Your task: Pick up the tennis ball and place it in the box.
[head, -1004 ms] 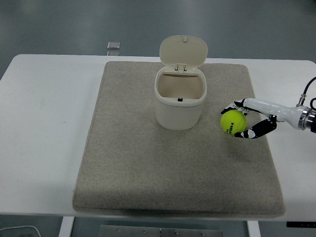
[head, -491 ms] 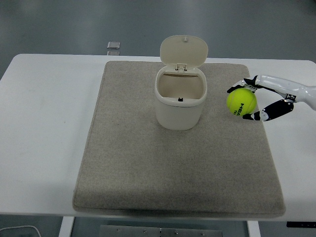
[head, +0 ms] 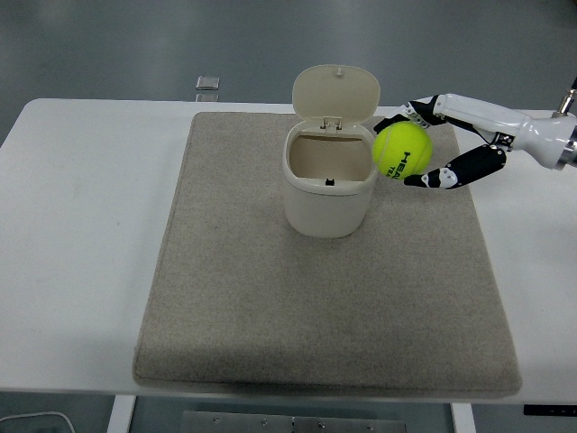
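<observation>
Right hand (head: pixel 416 144) clamped on tennis ball (head: pixel 402 151), held high beside open box (head: pixel 329 179) for clearing its rim

White table (head: pixel 81 225) with a grey mat (head: pixel 325 307) flat across its middle.
</observation>
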Controlling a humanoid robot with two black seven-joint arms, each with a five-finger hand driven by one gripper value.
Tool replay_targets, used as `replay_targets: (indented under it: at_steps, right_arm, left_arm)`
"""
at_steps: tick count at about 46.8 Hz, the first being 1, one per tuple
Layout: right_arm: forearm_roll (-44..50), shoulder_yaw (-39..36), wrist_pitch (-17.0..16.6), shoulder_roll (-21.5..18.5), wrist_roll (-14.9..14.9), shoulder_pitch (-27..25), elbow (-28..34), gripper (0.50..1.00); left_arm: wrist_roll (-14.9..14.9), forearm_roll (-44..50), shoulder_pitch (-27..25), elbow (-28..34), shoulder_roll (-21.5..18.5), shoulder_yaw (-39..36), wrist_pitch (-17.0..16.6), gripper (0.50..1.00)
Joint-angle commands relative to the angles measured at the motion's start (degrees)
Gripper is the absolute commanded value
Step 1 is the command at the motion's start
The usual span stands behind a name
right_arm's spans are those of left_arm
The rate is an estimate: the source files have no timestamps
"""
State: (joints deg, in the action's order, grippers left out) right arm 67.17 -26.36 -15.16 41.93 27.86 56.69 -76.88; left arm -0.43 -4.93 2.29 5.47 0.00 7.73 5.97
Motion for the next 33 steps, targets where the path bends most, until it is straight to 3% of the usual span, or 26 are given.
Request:
replay_targets:
  at_steps: [1, 10, 24, 29, 33]
  right_arm:
    - [0.0, -0.1, 0.2, -2.0, -0.8, 1.1, 0.3, 0.500]
    - [-0.1, -0.1, 0.9, -7.6, -8.1, 1.7, 2.7, 0.500]
    - [-0.1, 0.0, 2.9, -9.7, -9.7, 1.4, 3.6, 0.500]
    - [-0.1, 0.0, 3.4, -10.4, -11.2, 1.3, 4.0, 0.564]
    - [-0.1, 0.1, 3.4, -10.7, -12.0, 1.2, 4.4, 0.655]
  left_arm:
    - [0.0, 0.0, 0.0, 0.0, 0.0, 0.0, 0.0, 0.992]
    - [0.0, 0.0, 0.0, 0.0, 0.0, 0.0, 0.0, 0.992]
    - [0.0, 0.0, 0.0, 0.0, 0.0, 0.0, 0.0, 0.992]
    - [0.0, 0.0, 0.0, 0.0, 0.0, 0.0, 0.0, 0.992]
    - [0.0, 0.0, 0.0, 0.0, 0.0, 0.0, 0.0, 0.992]
